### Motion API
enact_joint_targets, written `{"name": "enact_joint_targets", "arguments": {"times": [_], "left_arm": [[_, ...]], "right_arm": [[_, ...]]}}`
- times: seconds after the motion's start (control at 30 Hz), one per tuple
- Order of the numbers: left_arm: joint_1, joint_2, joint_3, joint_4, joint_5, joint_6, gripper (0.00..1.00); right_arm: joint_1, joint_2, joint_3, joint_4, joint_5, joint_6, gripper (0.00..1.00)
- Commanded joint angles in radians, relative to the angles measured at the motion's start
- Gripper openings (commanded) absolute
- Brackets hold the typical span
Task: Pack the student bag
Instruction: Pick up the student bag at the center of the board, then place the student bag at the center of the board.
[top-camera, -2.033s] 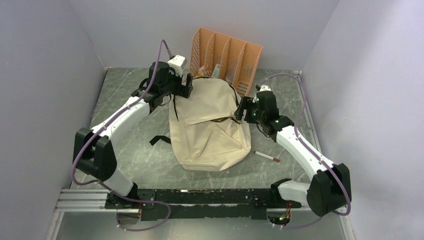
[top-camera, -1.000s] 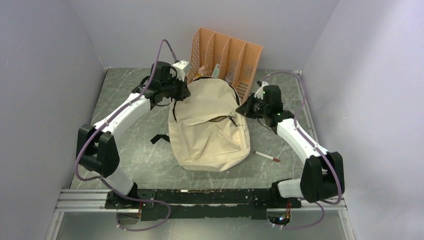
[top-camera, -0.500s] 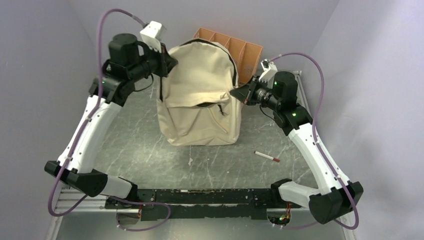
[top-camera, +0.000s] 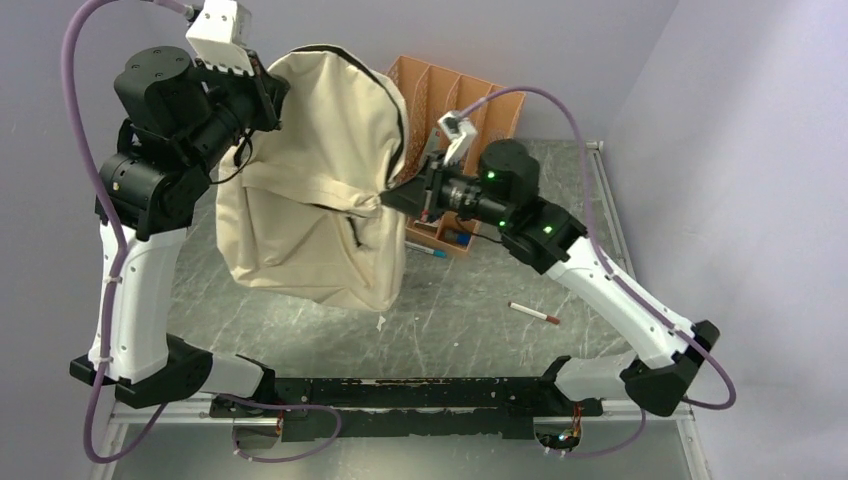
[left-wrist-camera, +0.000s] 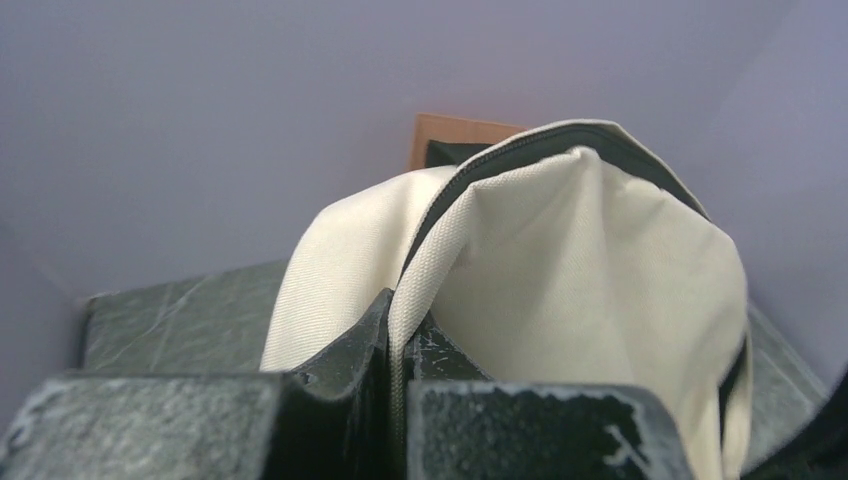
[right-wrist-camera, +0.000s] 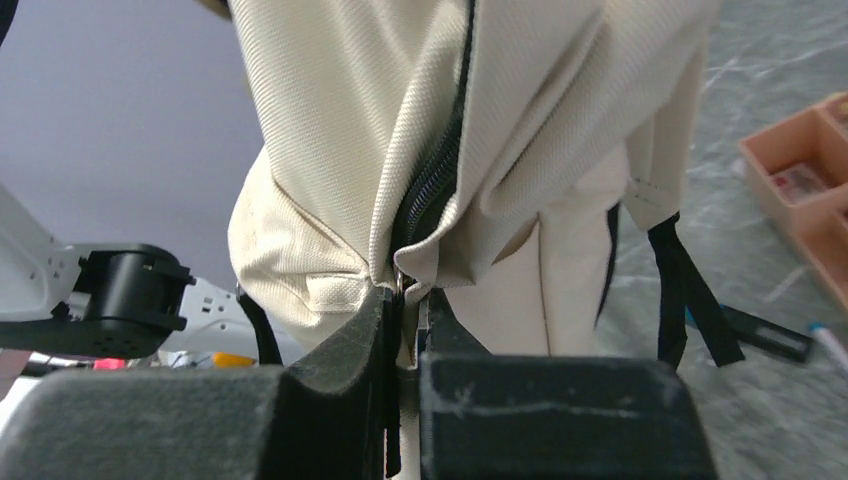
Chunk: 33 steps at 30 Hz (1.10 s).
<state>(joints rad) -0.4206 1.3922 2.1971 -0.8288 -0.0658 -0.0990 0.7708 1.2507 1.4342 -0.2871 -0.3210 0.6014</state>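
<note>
I hold the student bag (top-camera: 310, 190) in the air above the left half of the table (top-camera: 470, 320), stretched between my two grippers. My left gripper (top-camera: 268, 100) is clenched on its top edge, higher up. My right gripper (top-camera: 392, 198) pinches fabric at the dark zipper, lower down. The bag's long axis hangs tilted toward the near edge.

An orange plastic file organizer (top-camera: 478, 105) stands behind the right pincer (top-camera: 388, 198), and the small items in its compartments are too blurred to name. Nearer than the pincer, a blue-tipped pen (top-camera: 427, 250) lies at the organizer's foot. A white pen with red ends (top-camera: 533, 313) rests farther right on the grey marbled table (top-camera: 470, 330).
</note>
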Motion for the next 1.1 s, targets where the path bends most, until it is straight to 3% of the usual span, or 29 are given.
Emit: {"name": "enact_joint_targets", "arguments": {"times": [0.0,0.2,0.43,0.73,0.93,1.0,1.07], "left_arm": [[-0.001,-0.018,-0.010,0.164,-0.261,0.051,0.05],[0.000,-0.018,-0.159,0.227,-0.418,0.185,0.05],[0.038,0.008,-0.342,0.269,-0.522,0.293,0.05],[0.148,0.021,-0.680,0.369,-0.425,0.340,0.05],[0.188,0.094,-0.750,0.417,-0.462,0.361,0.05],[0.192,0.130,-0.730,0.387,-0.449,0.333,0.19],[0.195,0.152,-0.698,0.352,-0.404,0.282,0.44]], "right_arm": [[0.154,0.064,0.041,0.109,0.006,0.008,0.00],[0.317,0.176,-0.040,0.241,0.070,0.017,0.00],[0.411,0.327,-0.133,0.428,0.067,0.029,0.00],[0.504,0.568,-0.233,0.663,-0.010,0.034,0.00],[0.543,0.704,-0.194,0.693,-0.076,-0.002,0.00],[0.543,0.720,-0.202,0.692,-0.069,-0.012,0.00],[0.543,0.729,-0.212,0.692,-0.059,-0.024,0.00]]}}
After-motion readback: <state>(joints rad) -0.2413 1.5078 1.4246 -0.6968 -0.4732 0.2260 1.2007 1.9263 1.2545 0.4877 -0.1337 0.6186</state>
